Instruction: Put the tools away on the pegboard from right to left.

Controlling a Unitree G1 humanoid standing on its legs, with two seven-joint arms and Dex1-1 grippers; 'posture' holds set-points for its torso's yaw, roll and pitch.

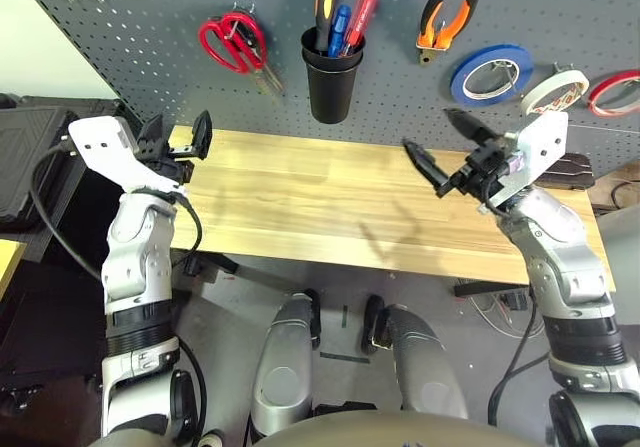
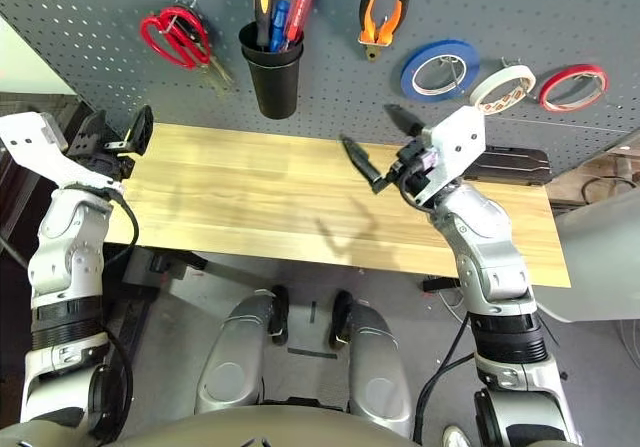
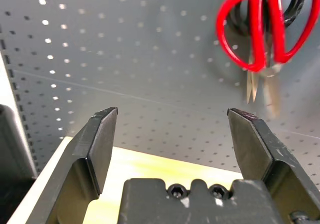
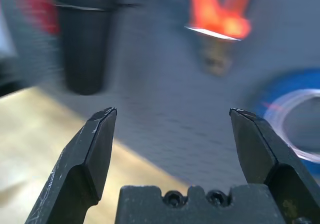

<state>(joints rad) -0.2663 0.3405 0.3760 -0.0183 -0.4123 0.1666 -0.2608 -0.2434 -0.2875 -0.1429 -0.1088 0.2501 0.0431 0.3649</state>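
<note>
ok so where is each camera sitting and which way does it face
Left eye and right eye views: on the head, looking down at the wooden table and pegboard; both silver forearms show.
Left wrist view: on the left arm, along the open left gripper toward the red-handled scissors.
Right wrist view: on the right arm, along the open right gripper toward the pliers and black cup.
Shared: the pegboard.

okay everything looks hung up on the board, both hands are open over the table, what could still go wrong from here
Mostly small risks. The red-handled scissors share a hook with a dark pair behind them, so they may sit loosely and could slip if bumped. The right hand hangs open just below the pliers and blue tape roll; lifting it carelessly might knock them off. The left hand, open near the table's corner, could clip the edge when lowering.
</note>
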